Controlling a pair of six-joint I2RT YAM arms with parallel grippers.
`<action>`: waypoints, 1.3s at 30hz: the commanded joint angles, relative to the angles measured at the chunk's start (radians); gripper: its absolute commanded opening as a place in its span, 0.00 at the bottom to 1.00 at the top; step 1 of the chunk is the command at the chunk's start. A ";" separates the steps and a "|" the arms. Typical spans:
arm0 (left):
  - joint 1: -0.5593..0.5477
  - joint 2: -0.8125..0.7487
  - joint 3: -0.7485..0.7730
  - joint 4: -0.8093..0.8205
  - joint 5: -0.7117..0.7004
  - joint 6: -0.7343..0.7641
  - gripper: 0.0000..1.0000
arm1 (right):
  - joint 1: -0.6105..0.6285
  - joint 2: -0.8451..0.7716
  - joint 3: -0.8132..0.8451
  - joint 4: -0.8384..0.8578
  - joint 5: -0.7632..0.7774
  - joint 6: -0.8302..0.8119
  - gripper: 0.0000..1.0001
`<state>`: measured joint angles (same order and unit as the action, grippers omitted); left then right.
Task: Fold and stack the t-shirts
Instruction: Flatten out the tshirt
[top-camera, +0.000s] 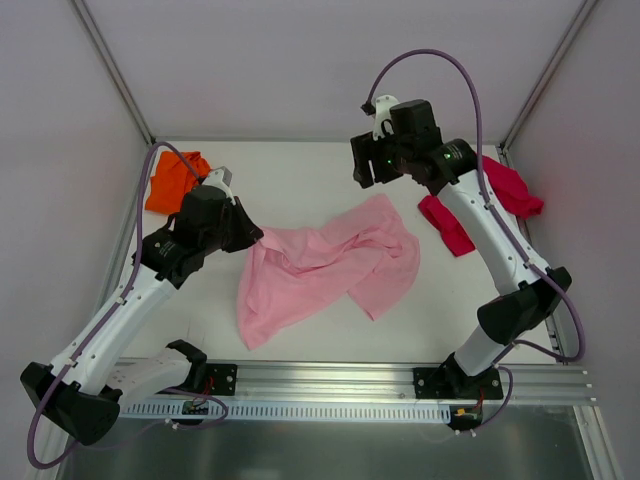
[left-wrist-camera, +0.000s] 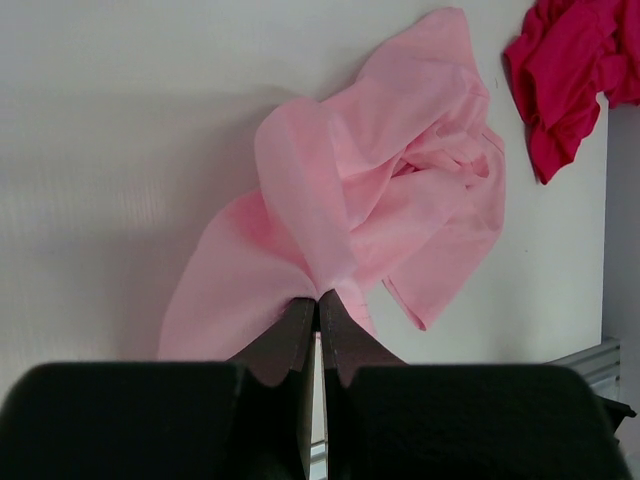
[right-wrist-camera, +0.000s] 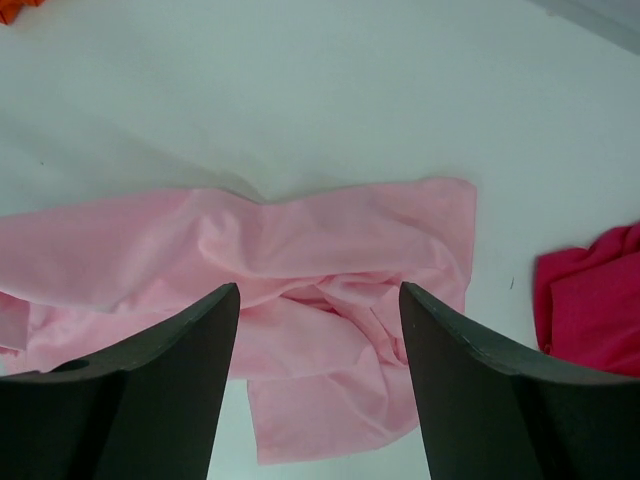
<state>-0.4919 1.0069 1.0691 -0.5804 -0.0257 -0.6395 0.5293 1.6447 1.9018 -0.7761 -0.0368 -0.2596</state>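
Left end effector (left-wrist-camera: 318, 298): your fingers here are pressed together on a pinch of the light pink t-shirt (top-camera: 330, 265), at the cloth's left edge.
Right end effector (right-wrist-camera: 320, 290): spread wide and holding nothing; you have it hanging above the far right part of the pink cloth, apart from it.
Light pink t-shirt: crumpled and unfolded in the middle of the desk (top-camera: 300, 170), between your two arms. A ridge of cloth runs out from the left pinch, and the folds bunch up toward the right side.
Orange t-shirt (top-camera: 172, 182): a crumpled heap at the far left corner of the desk, just beside the left arm (top-camera: 130, 300), apart from the pink one.
Red t-shirt (top-camera: 512, 190): bunched at the far right edge. The right arm (top-camera: 500, 250) crosses over it in the top view, so you see it as two patches; it lies near the pink cloth without touching.
Layout: all three lie separately on the desk.
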 joint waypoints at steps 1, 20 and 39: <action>-0.011 -0.028 0.011 0.025 0.009 0.012 0.00 | 0.005 0.006 -0.035 -0.052 0.023 0.006 0.69; -0.016 -0.050 -0.009 0.007 0.007 0.001 0.00 | -0.005 0.089 -0.507 0.110 -0.075 0.155 0.54; -0.016 -0.106 0.020 -0.096 -0.065 -0.008 0.00 | -0.015 0.314 -0.374 0.181 0.109 0.166 0.47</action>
<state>-0.4988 0.9230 1.0641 -0.6483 -0.0559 -0.6411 0.5186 1.9388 1.4334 -0.6209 0.0238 -0.0971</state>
